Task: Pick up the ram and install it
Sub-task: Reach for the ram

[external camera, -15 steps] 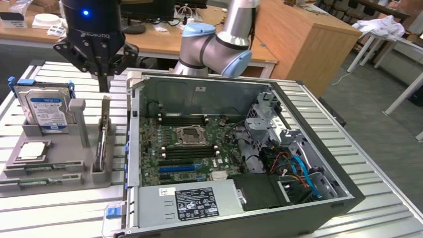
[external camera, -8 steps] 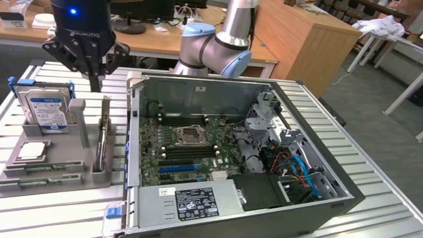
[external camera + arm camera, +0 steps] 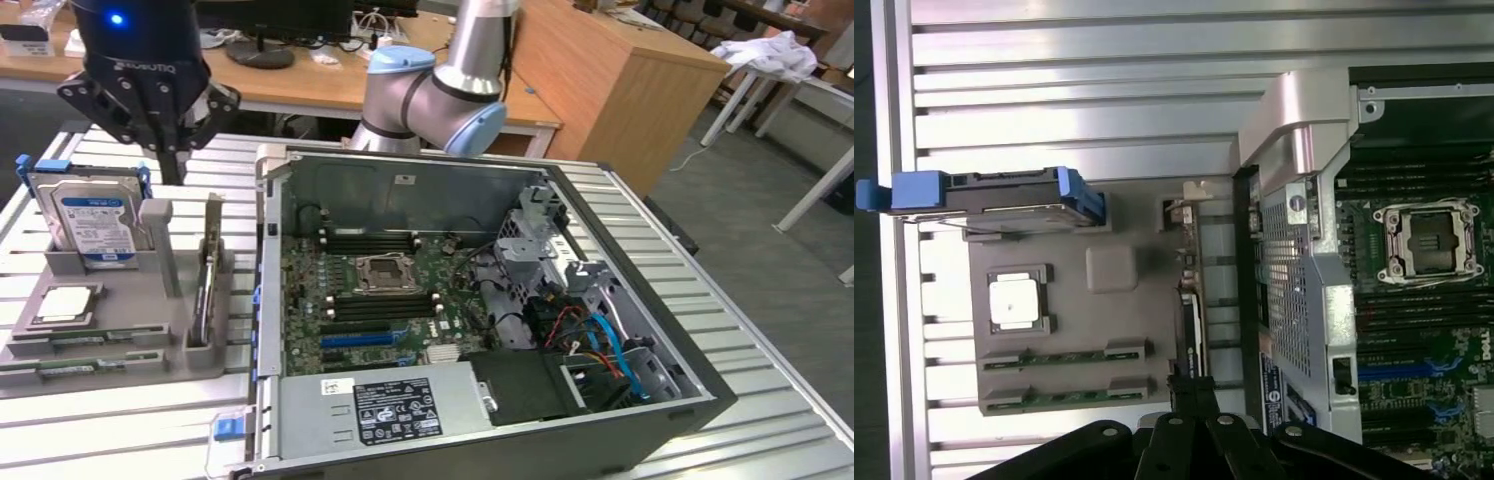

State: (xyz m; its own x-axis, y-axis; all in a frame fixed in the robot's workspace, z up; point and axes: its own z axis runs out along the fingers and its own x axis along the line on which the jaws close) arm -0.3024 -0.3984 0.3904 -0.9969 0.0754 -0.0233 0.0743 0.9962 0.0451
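Note:
Two ram sticks [image 3: 1064,355], flat and green with small dark chips, lie side by side in slots of the grey holder tray [image 3: 1124,320]; in the exterior view they show at the tray's near edge [image 3: 94,345]. A further thin board [image 3: 1189,320] stands on edge in a tray slot [image 3: 203,290]. My gripper [image 3: 167,150] hangs well above the tray, beside the hard drive, shut with nothing in it. In the wrist view its closed fingertips [image 3: 1189,388] line up with the end of the on-edge board.
The tray also holds an upright hard drive [image 3: 91,215] in a blue bracket and a square silver processor [image 3: 64,305]. To the exterior view's right stands the open computer case [image 3: 694,400], with its motherboard, empty processor socket [image 3: 387,270] and dark memory slots [image 3: 374,240].

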